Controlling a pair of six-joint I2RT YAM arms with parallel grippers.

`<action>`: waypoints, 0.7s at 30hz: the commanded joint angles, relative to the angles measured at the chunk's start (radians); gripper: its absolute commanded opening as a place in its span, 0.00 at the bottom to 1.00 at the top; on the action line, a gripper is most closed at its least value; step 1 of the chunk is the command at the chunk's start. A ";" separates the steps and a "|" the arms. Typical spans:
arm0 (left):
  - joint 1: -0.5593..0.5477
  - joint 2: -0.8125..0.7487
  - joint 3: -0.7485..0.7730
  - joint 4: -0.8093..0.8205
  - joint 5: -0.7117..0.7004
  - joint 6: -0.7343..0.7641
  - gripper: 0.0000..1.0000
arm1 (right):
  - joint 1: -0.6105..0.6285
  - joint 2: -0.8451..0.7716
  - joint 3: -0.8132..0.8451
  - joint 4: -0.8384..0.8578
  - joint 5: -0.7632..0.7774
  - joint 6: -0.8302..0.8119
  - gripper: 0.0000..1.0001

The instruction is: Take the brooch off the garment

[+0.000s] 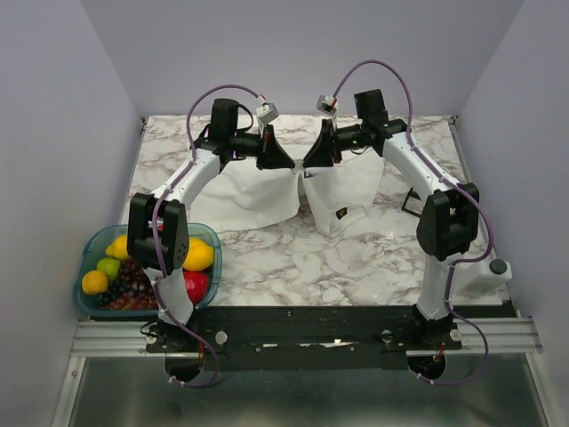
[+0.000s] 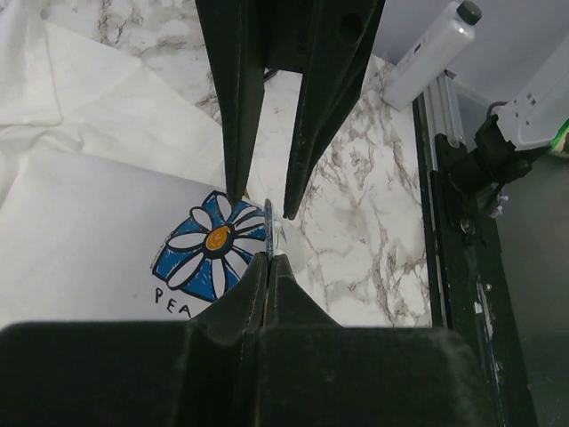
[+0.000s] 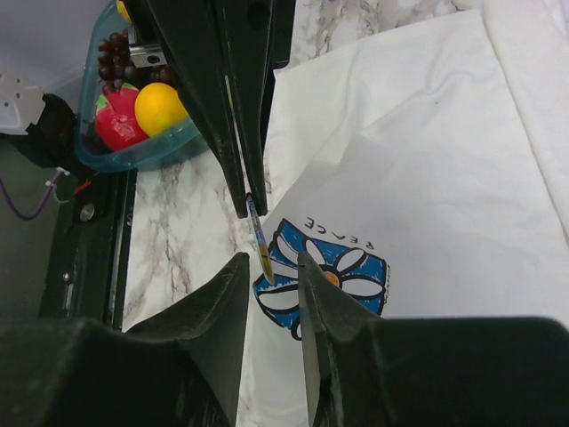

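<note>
Evidently the brooch (image 2: 213, 240) is being judged a light, thin, stiff piece with a smooth face likely to slip, so its rim, not its face, is being taken as the place for a hold; its fastening is being hidden from every view. The garment (image 2: 80, 205) under it is being judged soft and limp, likely to follow any pull, so cloth just beside the brooch is being seen as the spot for a counter-hold. The garment's print is being shown as a flower, white petals on blue around a yellow centre, dark lettering just below, on the white cloth near the middle of the marble desk (image 1: 356, 258). The left jaws are being pressed together on a thin blue-edged sliver (image 2: 268, 222) standing at the flower's edge, judged to be the brooch's own rim seen edge-on, though this is not being settled by the wrist views. The right jaws are being held apart, one tip to each side of that sliver, nothing visibly being gripped.
</note>
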 commanded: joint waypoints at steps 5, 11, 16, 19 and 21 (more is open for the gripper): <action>0.004 -0.016 -0.008 0.133 0.066 -0.105 0.00 | 0.002 0.014 0.015 0.016 -0.004 0.007 0.31; 0.004 -0.016 -0.012 0.150 0.066 -0.127 0.00 | 0.008 0.021 0.015 0.015 -0.012 0.007 0.24; 0.004 -0.010 -0.022 0.182 0.067 -0.151 0.00 | 0.013 0.026 0.021 0.019 -0.030 0.021 0.19; 0.004 -0.007 -0.029 0.190 0.064 -0.174 0.00 | 0.013 0.028 0.017 0.023 -0.033 0.030 0.05; 0.003 -0.006 -0.031 0.210 0.046 -0.176 0.00 | 0.013 0.025 0.012 0.029 -0.030 0.042 0.00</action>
